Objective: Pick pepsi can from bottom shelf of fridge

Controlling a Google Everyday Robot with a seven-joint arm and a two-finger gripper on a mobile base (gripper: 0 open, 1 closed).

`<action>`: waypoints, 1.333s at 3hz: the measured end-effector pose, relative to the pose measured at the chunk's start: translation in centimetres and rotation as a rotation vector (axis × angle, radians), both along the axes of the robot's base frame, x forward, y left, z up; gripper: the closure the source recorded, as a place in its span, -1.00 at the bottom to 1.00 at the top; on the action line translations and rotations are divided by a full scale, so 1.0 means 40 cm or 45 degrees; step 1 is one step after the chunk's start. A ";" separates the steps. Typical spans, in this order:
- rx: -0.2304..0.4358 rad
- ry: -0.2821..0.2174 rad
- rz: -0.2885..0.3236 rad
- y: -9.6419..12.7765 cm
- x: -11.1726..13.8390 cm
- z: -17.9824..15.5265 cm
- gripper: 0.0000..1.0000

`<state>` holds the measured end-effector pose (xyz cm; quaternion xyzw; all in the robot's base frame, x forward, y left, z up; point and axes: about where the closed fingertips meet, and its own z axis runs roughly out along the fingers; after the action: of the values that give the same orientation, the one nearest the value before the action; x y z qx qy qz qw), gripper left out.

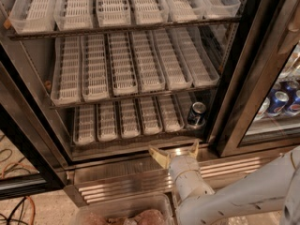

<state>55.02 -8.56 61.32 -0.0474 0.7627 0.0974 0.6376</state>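
Blue can (197,115) stood at shelf's (117,138) right end, so gripper (173,148) hovered open-jawed over the sill (117,175) for reach-in.

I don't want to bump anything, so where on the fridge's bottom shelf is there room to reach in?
The lane trays on the bottom shelf left of the pepsi can hold nothing. It is tight at the right end, where the can stands beside the black door frame. The gripper, open, hovers over the steel sill, just below the shelf.
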 end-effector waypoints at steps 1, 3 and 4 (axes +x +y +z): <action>-0.030 -0.083 -0.021 0.025 0.035 -0.025 -1.00; 0.003 -0.088 -0.042 0.016 0.035 -0.030 -1.00; 0.015 -0.139 -0.063 0.029 0.053 -0.031 -1.00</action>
<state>57.12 -7.39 60.07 -0.0301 0.7271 0.0836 0.6807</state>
